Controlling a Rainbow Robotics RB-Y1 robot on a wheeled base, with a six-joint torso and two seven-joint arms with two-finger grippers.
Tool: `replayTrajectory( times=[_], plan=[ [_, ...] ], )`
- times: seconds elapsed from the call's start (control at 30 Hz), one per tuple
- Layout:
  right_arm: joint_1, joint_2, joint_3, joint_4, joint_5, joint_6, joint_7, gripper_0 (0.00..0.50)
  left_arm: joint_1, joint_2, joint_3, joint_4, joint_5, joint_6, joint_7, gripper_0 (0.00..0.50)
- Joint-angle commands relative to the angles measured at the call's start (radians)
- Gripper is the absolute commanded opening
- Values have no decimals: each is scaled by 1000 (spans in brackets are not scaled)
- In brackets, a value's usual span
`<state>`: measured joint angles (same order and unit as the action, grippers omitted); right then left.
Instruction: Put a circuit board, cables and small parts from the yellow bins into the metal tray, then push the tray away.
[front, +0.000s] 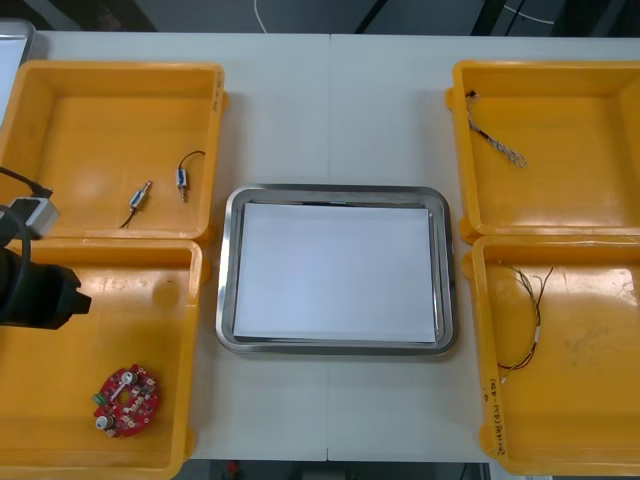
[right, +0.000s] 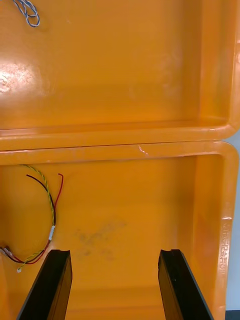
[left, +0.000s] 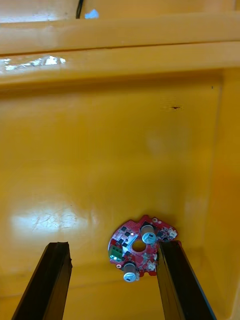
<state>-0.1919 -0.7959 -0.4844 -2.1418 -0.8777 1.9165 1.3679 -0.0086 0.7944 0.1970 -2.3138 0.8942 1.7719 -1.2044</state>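
Fetching the circuit board (left: 140, 247) looks to be the step in hand; the left gripper (left: 114, 244) hangs spread wide above the near left bin (left: 60, 165); the board lies flat on the bin floor, off-centre beside one finger; next it should centre, descend and close; the right gripper (right: 114, 252), also spread, hovers over another bin.

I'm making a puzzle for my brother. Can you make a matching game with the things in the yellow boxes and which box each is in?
Things:
1. circuit board
2. small metal parts
3. blue and white cable
4. red and yellow cable

Places:
A. far right bin
B. near left bin
C. near right bin
D. far left bin

Pairs: 1-B, 2-D, 3-A, 4-C.

The open left gripper hovers by the circuit board; the open right gripper hovers over the near right bin.
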Motion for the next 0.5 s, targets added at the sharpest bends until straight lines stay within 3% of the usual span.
replayTrajectory(
  times=[0.03,0.5],
  plan=[
    [-7,37,-8,-10,-12,3,-43,500,65,-11,-36,-36,-12,-58,-4,500],
    [97,184,23,-187,3,3,-270,500,148,-9,-168,-36,-113,-195,8,500]
  ],
)
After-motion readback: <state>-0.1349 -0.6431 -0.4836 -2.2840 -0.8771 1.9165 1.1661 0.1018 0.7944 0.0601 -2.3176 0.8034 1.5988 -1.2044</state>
